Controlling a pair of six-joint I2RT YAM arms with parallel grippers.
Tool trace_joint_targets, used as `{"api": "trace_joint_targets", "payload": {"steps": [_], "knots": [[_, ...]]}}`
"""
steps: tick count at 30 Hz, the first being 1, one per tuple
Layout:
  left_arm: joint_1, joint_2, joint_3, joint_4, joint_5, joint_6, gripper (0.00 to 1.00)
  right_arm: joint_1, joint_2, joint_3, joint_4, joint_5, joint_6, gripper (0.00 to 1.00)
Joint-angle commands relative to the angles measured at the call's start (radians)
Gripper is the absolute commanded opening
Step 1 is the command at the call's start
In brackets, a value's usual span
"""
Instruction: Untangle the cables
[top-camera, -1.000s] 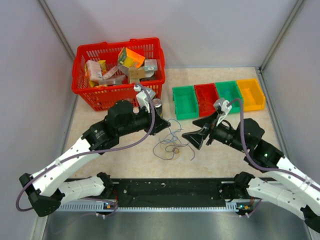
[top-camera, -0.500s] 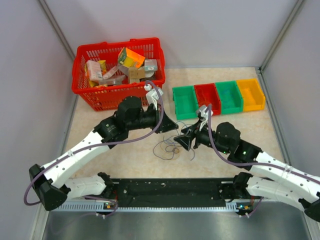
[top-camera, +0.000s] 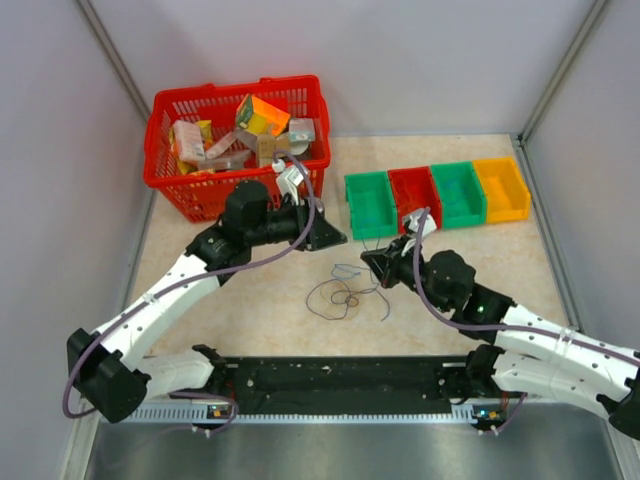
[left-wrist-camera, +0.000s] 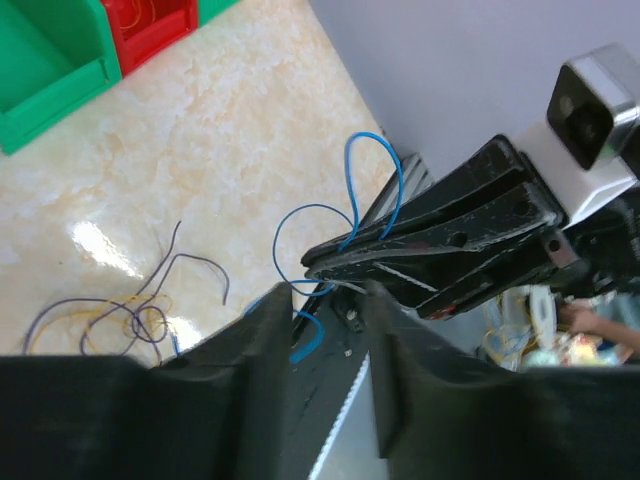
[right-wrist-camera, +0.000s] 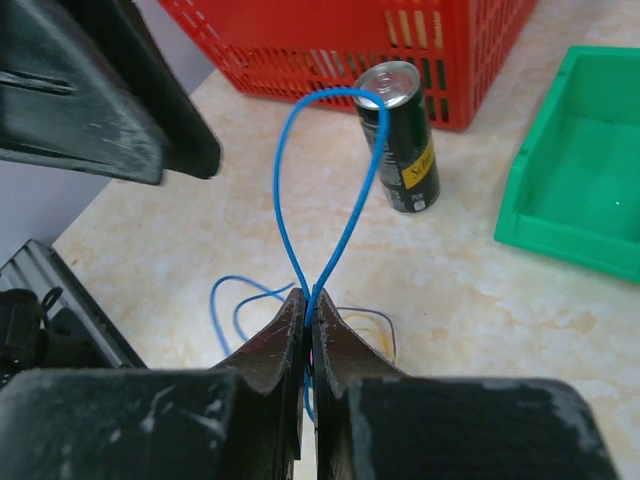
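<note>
Right end effector (right-wrist-camera: 308, 300) pressed together, pinching the blue cable (right-wrist-camera: 335, 91) at the neck of a narrow loop; loop's long axis runs straight out from the tips toward the can (right-wrist-camera: 400, 140); remaining cables (top-camera: 340, 297) lie flat in a loose tangle mid-bench (top-camera: 265, 305), just near-left of that grip; left end effector (left-wrist-camera: 320, 312) slightly spread, blue strand beyond its tips; basket (top-camera: 200, 195) and bins (top-camera: 370, 205) along far edge; bare bench either side of tangle.
</note>
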Motion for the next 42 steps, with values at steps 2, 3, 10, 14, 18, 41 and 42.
{"api": "trace_joint_targets", "payload": {"steps": [2, 3, 10, 14, 18, 41, 42], "knots": [[0.021, -0.137, -0.045, 0.081, -0.004, 0.111, 0.71, -0.099, 0.017, 0.060, 0.010, -0.002, 0.066, 0.00], [0.023, -0.168, -0.054, 0.067, -0.035, 0.140, 0.82, -0.148, 0.030, 0.071, 0.005, -0.037, 0.089, 0.00], [0.021, -0.357, -0.142, 0.027, -0.179, 0.270, 0.96, -0.396, 0.180, 0.279, -0.183, 0.061, 0.143, 0.00], [0.021, -0.378, -0.211, 0.068, -0.139, 0.245, 0.95, -0.567, 0.275, 0.391, -0.231, 0.067, 0.146, 0.00], [0.021, -0.360, -0.290, 0.166, -0.026, 0.169, 0.96, -0.682, 0.375, 0.496, -0.245, 0.084, 0.075, 0.00], [-0.025, -0.420, -0.370, 0.154, -0.030, 0.184, 0.97, -0.905, 1.021, 0.720, -0.083, 0.058, -0.013, 0.00], [-0.023, -0.415, -0.370, 0.156, -0.030, 0.182, 0.96, -0.903, 1.037, 0.747, -0.152, 0.062, -0.007, 0.00]]}}
